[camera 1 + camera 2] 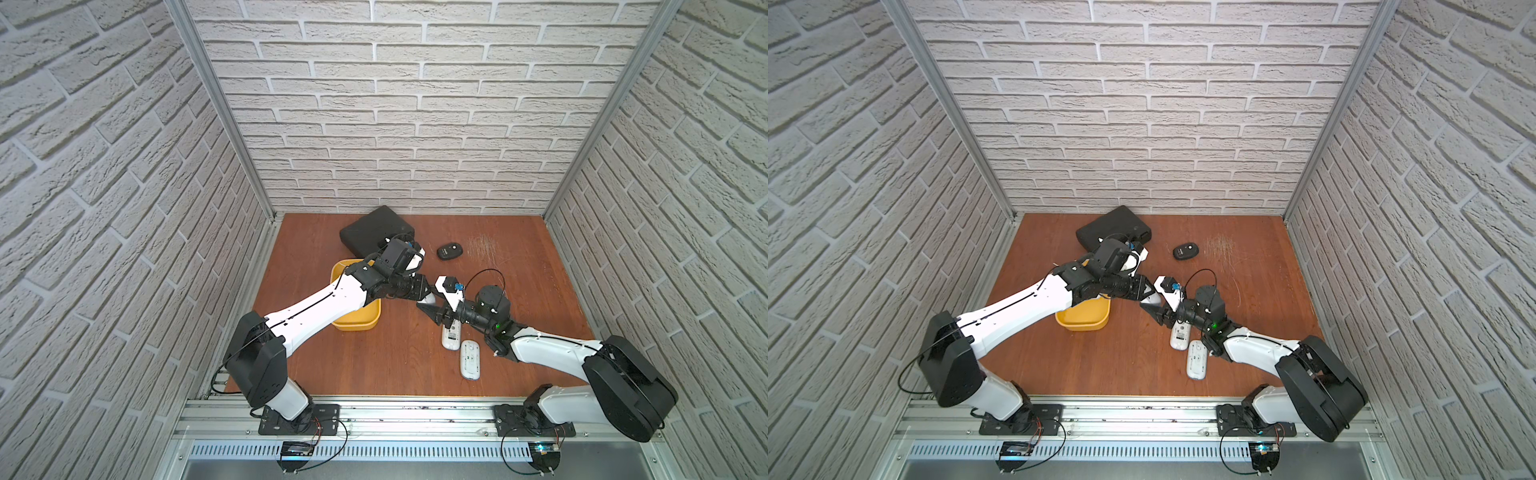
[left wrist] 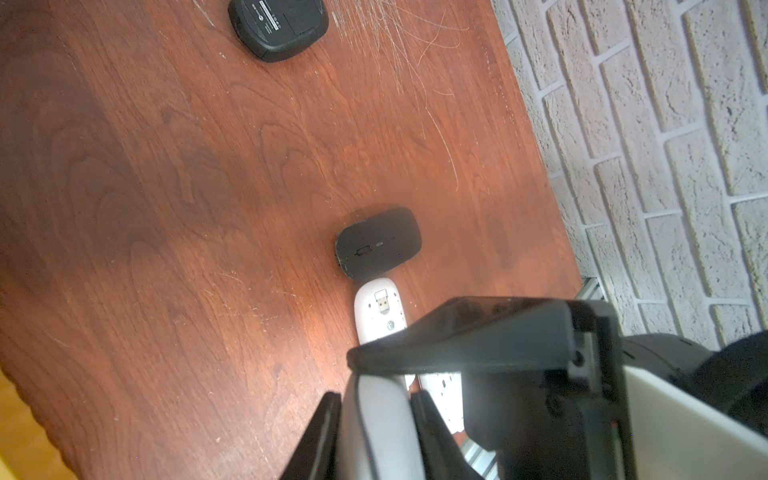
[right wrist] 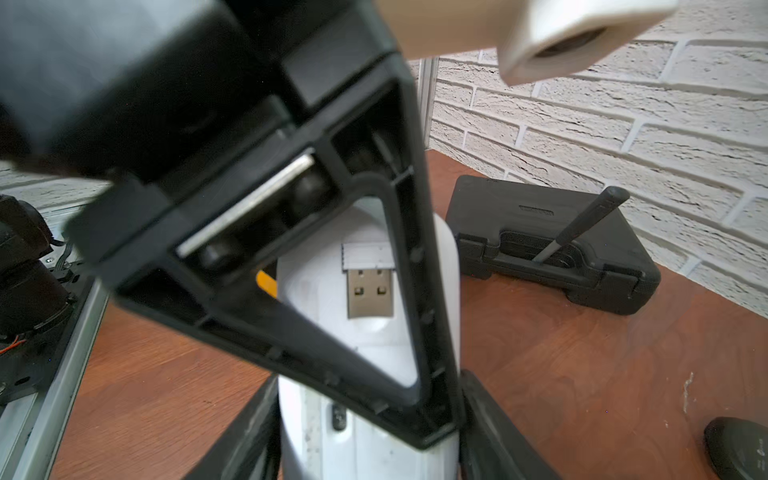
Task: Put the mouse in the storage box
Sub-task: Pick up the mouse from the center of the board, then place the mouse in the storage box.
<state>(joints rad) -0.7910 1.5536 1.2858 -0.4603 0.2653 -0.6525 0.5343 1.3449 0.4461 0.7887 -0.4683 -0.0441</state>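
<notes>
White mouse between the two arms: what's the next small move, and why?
Probably open the right jaws and back off. Both wrist views show the white mouse pinched in shut jaws, so both arms hold it. The storage box sits under the left arm, so the left should carry it.

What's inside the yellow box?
The uncovered end of the storage box shows only bare yellow floor. The left arm covers the rest from above, so anything lying there is hidden.
</notes>
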